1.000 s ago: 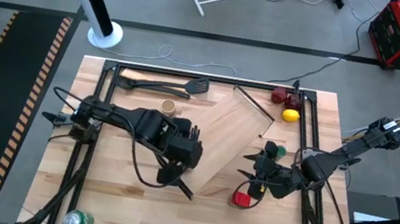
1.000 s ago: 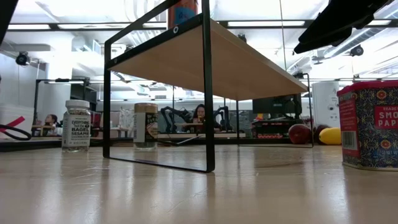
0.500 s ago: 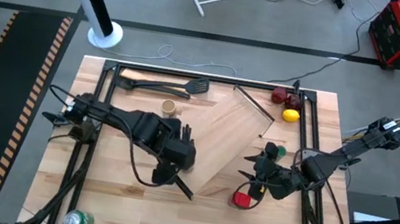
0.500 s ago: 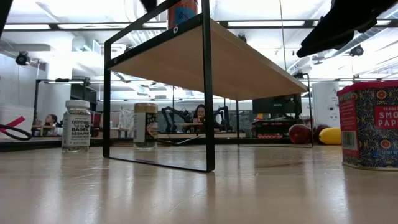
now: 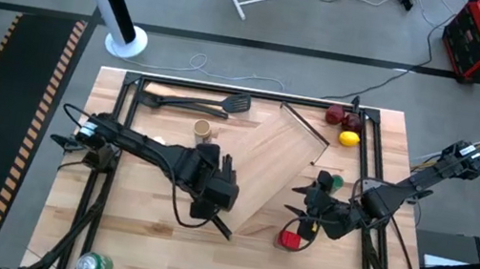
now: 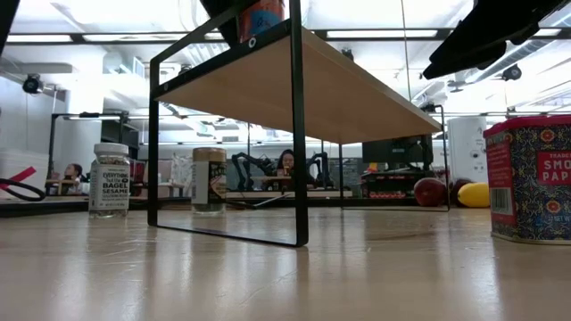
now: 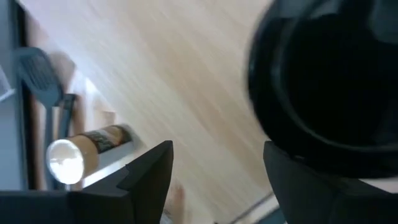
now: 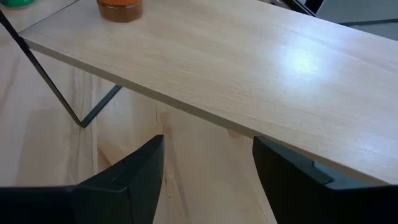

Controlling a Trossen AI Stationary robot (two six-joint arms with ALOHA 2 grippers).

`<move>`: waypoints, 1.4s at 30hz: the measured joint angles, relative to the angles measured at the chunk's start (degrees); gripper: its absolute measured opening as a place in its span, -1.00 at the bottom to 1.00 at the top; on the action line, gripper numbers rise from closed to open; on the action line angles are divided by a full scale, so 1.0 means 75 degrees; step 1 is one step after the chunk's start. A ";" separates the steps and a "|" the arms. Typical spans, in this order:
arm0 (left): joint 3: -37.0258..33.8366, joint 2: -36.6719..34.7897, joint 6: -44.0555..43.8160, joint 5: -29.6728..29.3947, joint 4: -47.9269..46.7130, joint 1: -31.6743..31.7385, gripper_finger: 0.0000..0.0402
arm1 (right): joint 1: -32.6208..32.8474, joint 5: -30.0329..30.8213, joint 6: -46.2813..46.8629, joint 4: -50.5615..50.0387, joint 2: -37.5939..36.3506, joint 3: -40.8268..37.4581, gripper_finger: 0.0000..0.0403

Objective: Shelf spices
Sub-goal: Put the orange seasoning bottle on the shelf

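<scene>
Black-capped jar (image 7: 329, 81) sits beside the left tool's (image 5: 211, 193) right finger at the shelf's (image 5: 263, 172) 8 o'clock corner; probably light, rigid, slick, so grip mid-body. Right tool (image 5: 312, 214) gapes empty.

Evenly and brightly lit from overhead. Low view: ceiling strip lights (image 6: 375, 34) blown out behind, table (image 6: 268, 276) sheened with reflections, shelf (image 6: 303, 89) underside in shade, near tin (image 6: 535, 178) slightly soft. Left wrist view: heavily blurred throughout, black cap (image 7: 329, 81) an unfocused mass. Right wrist view: sharp, with soft glare on board. High view: crisp, with faint shadows.
</scene>
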 joint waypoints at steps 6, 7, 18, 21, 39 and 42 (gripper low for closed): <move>0.0117 -0.0003 0.0005 -0.0005 0.0360 -0.0004 0.10 | 0.0002 0.0000 -0.0035 -0.0007 0.0000 0.0000 0.06; 0.0117 -0.0003 0.0005 0.0001 0.0411 -0.0012 0.09 | 0.0002 0.0000 -0.0035 -0.0006 0.0000 0.0000 0.05; 0.0114 -0.0003 -0.0004 0.0546 0.0769 -0.0030 0.09 | 0.0000 -0.0003 -0.0033 -0.0008 0.0000 0.0000 0.10; 0.0111 -0.0003 0.0029 0.0649 0.0904 -0.0069 0.10 | 0.0002 -0.0006 -0.0032 -0.0011 0.0000 0.0000 0.11; 0.0105 -0.0003 0.0465 0.1207 0.1321 -0.0329 0.00 | 0.0002 -0.0009 -0.0029 -0.0013 0.0000 0.0000 0.07; 0.0103 -0.0003 0.0538 0.1207 0.1377 -0.0395 0.00 | 0.0002 -0.0009 -0.0029 -0.0013 0.0000 0.0000 0.10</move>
